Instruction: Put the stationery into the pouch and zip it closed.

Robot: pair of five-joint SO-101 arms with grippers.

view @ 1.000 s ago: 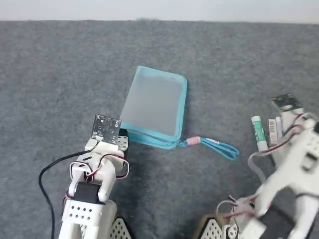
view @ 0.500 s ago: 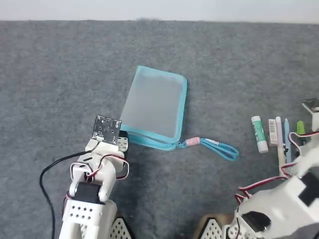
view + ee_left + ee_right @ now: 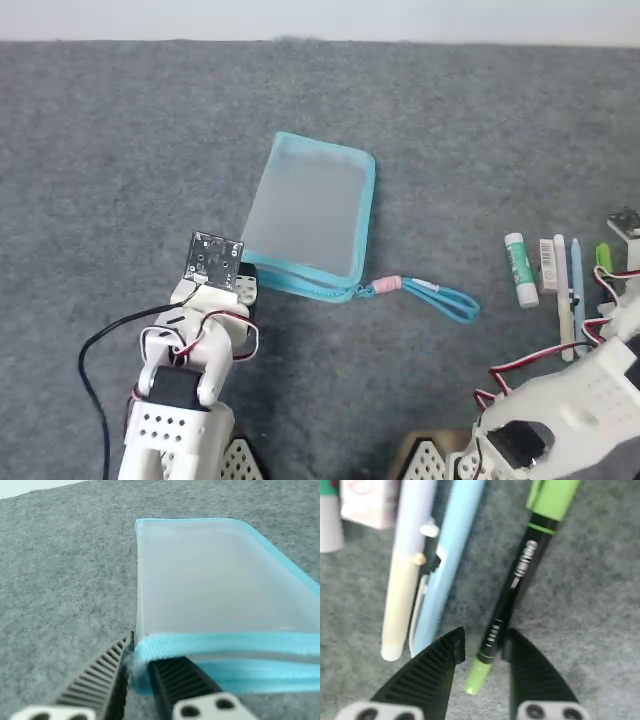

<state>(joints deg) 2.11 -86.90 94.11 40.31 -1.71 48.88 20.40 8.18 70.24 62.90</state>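
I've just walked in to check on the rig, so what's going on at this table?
The left arm's tool pinches a corner of the pale blue pouch lying on the grey mat. The right arm's tool is open astride a green and black pen, not closed on it. The glue stick and other pens lie beside it, outside the pouch.

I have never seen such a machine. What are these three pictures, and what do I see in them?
These are two small robot arms at a grey table. One picture looks down from above; the other two come from cameras on each arm's wrist. The left arm's fingers pinch a corner of the blue-edged pouch. Beside the right arm lie a glue stick, a small white block, a pale pen, a blue pen and a green pen. The right arm's fingers stand open on either side of the green pen, holding nothing.
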